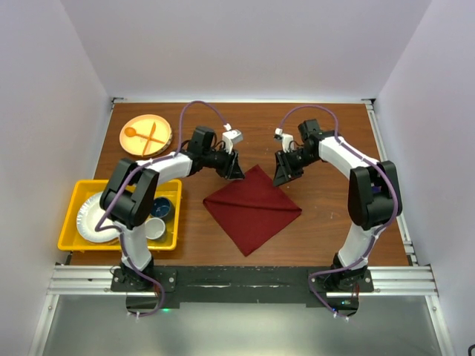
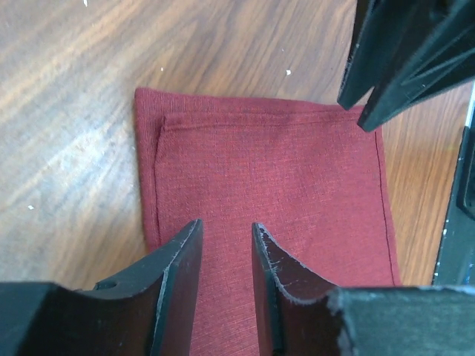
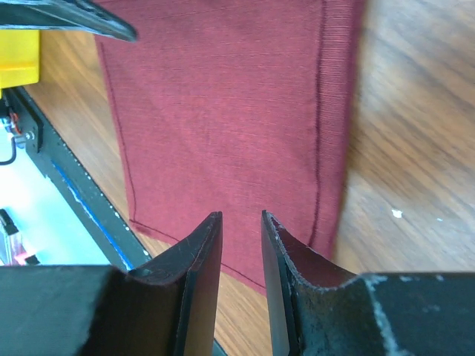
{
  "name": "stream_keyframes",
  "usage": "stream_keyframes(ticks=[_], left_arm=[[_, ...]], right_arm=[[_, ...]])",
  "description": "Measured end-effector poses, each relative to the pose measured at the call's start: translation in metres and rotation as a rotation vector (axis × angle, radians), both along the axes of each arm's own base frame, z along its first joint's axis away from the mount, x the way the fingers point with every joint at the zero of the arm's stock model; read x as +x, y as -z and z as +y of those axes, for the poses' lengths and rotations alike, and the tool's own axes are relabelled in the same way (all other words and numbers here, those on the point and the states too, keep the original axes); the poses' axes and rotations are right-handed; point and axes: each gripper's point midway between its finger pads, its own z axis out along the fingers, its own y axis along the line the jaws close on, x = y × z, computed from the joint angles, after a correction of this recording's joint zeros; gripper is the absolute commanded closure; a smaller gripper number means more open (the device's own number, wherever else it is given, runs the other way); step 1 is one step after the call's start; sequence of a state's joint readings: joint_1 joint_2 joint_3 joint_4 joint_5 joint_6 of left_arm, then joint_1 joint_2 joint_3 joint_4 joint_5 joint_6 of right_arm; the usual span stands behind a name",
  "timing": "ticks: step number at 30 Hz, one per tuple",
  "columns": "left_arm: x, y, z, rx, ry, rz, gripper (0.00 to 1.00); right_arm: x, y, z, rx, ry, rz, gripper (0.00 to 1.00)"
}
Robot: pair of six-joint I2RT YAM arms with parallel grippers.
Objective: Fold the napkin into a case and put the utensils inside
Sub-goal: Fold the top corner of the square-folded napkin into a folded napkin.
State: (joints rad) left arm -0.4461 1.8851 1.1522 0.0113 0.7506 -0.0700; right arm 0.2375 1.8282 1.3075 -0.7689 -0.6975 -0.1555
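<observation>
Overhead view of a brown wooden tabletop [image 1: 334, 133], two robot arms reaching in from the near edge.

Large dark red cloth napkin [image 1: 252, 208], plain and soft, lying flat at the middle of the tabletop. Folded into a rough square and turned diamond-wise, one corner toward the far edge. In the left wrist view, napkin [image 2: 274, 170] in two layers, the upper one set slightly inside the lower along two hemmed edges.

Left hand [image 1: 234, 172] down at the napkin's far-left side, close to the far corner. Right hand [image 1: 283, 176] just beside that far corner, on the right.

Up close, left hand [image 2: 226, 226] with black fingers a narrow gap apart over the cloth. Not clenched on fabric, merely poised over it. Right hand's fingers [image 2: 386, 67] at the napkin's edge in the same view.

Right hand [image 3: 241, 216] likewise narrowly parted above the napkin [image 3: 223, 111] near a stitched hem, not gripping it.

Yellow plastic tray [image 1: 74, 200] at the near-left corner, holding a white paper plate [image 1: 93, 219], a small blue cup [image 1: 162, 208] and a white cup [image 1: 154, 228].

Round orange plate [image 1: 159, 144] at the far-left corner, carrying an orange spoon [image 1: 132, 133] and an orange fork [image 1: 152, 133], crossed.
</observation>
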Motion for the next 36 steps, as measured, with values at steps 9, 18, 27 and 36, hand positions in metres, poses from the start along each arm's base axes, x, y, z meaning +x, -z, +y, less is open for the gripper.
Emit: stream_keyframes(ticks=[9, 18, 27, 36], left_arm=[[0.000, -0.013, -0.012, -0.092, -0.005, 0.046, 0.76], [-0.007, -0.003, -0.020, -0.134, -0.007, 0.155, 0.82], [-0.033, 0.021, -0.020, -0.142, 0.002, 0.291, 0.84], [-0.024, 0.055, -0.017, -0.099, -0.035, 0.369, 0.83]], right_arm=[[0.003, -0.002, 0.016, 0.034, 0.002, -0.015, 0.69], [-0.014, 0.020, 0.024, 0.047, -0.001, 0.053, 0.70], [-0.015, 0.062, 0.022, 0.017, 0.027, 0.142, 0.72], [0.002, 0.062, 0.024, 0.003, 0.047, 0.121, 0.72]])
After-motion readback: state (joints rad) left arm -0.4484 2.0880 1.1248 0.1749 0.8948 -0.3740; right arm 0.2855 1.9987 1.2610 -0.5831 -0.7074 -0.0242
